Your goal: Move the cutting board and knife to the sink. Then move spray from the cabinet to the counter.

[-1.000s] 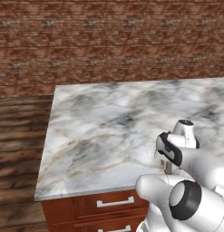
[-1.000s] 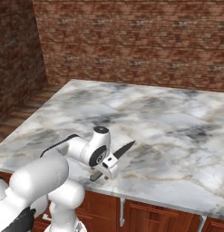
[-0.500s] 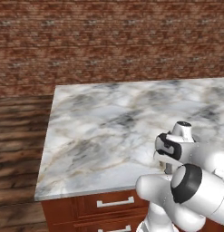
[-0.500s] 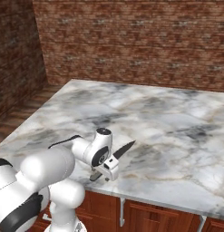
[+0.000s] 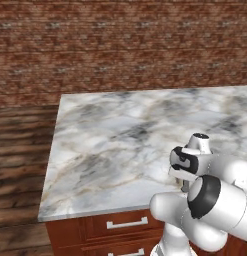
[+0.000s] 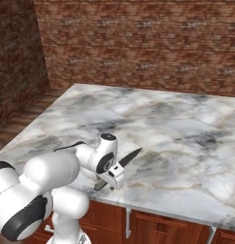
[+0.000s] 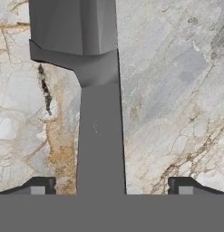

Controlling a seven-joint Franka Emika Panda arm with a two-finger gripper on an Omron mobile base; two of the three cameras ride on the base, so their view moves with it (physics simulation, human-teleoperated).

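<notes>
Broad white-and-grey marble worktop (image 6: 185, 119) with brownish veins: carries one grey-handled knife (image 6: 131, 156) with a dark blade, flat near the front edge, tip toward the back right. Two-finger gripper (image 7: 109, 186): directly above the knife handle, dark fingertips (image 7: 41, 186) spread apart either side, nothing clamped.

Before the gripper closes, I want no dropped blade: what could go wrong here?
1. The dark grey flat knife lies on the white-and-grey marble counter between the open gripper fingertips, nearer the left one, so an uneven squeeze might twist it.
2. The knife sits near the counter's front edge; a nudge could push it off.
3. The handle lies flat, so the tips may scrape marble.
</notes>
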